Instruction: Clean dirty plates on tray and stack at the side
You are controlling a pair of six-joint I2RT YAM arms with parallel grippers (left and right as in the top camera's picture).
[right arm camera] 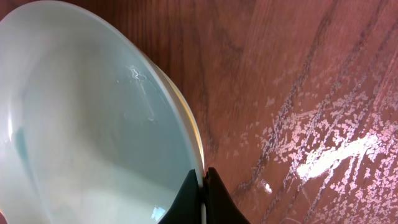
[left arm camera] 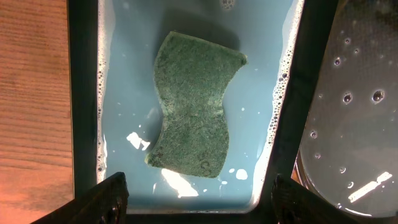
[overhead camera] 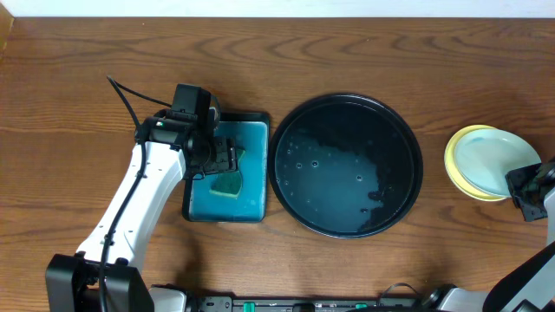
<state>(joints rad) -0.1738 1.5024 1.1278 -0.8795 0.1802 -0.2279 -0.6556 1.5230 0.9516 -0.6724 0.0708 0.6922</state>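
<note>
The right end effector [right arm camera: 202, 186] is closed, pinching the near-right rim of the mint plate [right arm camera: 81, 124], stacked on a yellow plate [overhead camera: 457, 165] right of the tray [overhead camera: 338, 139], which holds 0 plates. The left end effector [left arm camera: 199, 190] hangs open over the sponge [left arm camera: 196, 112], well left of the stack. No legible writing.

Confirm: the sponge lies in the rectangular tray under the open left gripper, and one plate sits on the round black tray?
Wrong on the plate: the overhead view shows only water drops on the round black tray; the plates are stacked to its right. The sponge and open left gripper are as you say.
</note>
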